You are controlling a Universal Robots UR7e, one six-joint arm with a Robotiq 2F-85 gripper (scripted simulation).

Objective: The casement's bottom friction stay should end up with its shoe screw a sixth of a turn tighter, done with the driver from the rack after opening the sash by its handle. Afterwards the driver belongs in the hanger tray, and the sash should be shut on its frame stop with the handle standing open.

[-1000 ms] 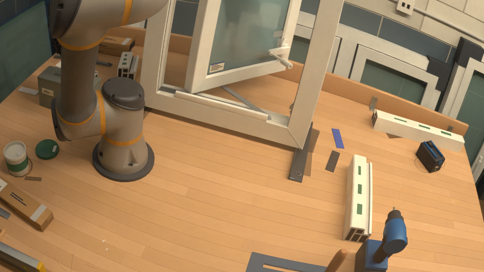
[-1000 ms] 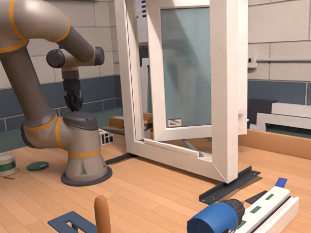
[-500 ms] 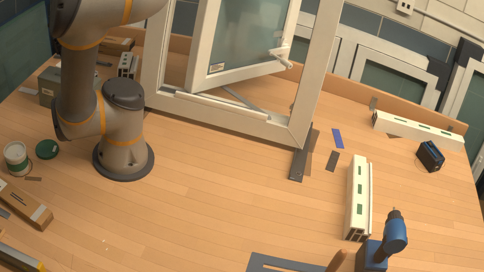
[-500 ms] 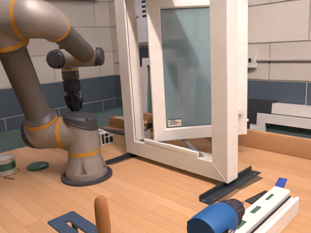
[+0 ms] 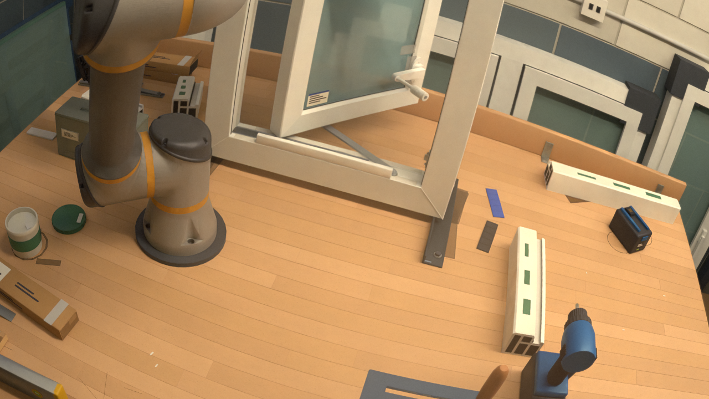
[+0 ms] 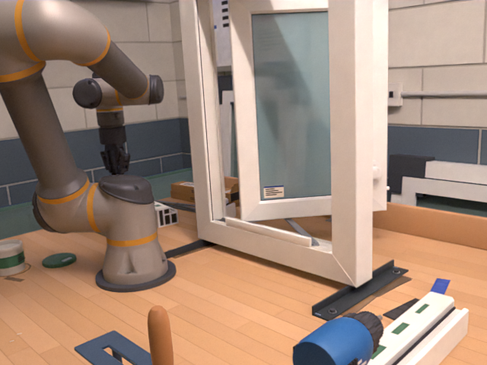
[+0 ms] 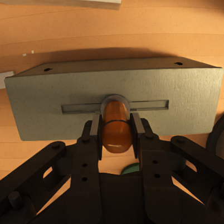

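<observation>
I grip the amber handle of the driver (image 7: 116,126) in my closed gripper (image 7: 116,131), and the driver stands upright in the slot of the grey-green rack box (image 7: 114,99) at the bench's far left, behind my arm's base. From the second side camera my gripper (image 6: 114,162) points straight down there. The casement sash (image 5: 357,64) stands swung open from its white frame (image 5: 342,164). Its handle (image 5: 411,82) sticks out sideways. The bottom friction stay (image 5: 354,145) runs diagonally over the sill.
My arm's base (image 5: 178,198) stands close beside the rack (image 5: 74,126). A grey slotted tray (image 5: 411,387) lies at the near edge, with a wooden handle (image 5: 493,382) and a blue power drill (image 5: 577,342) on a stand. White profile offcuts (image 5: 525,290) lie to the right.
</observation>
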